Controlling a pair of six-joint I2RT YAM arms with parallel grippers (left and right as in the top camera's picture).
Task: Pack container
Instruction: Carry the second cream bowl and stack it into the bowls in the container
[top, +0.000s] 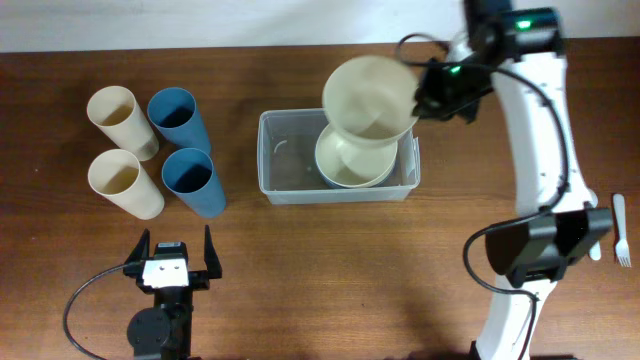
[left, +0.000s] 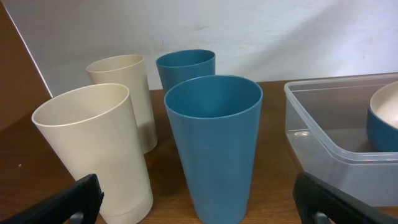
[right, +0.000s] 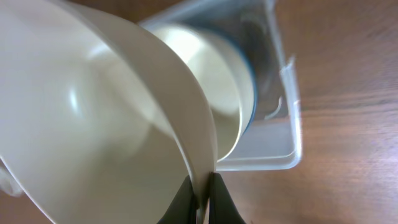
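The clear plastic container (top: 283, 165) sits at the table's middle, with a blue bowl with a cream inside (top: 352, 160) in its right half. My right gripper (top: 422, 95) is shut on the rim of a cream bowl (top: 368, 97) and holds it above the container's right half. In the right wrist view the fingers (right: 203, 198) pinch the cream bowl's rim (right: 186, 124), with the container (right: 283, 118) and the blue bowl (right: 224, 81) beyond. My left gripper (top: 171, 262) is open and empty at the front left; its view (left: 199, 202) faces the cups.
Two cream cups (top: 122, 120) (top: 124, 182) and two blue cups (top: 179, 117) (top: 192, 181) stand left of the container. They show in the left wrist view, blue cup (left: 214, 146) nearest. A white fork (top: 621, 240) lies at the right edge.
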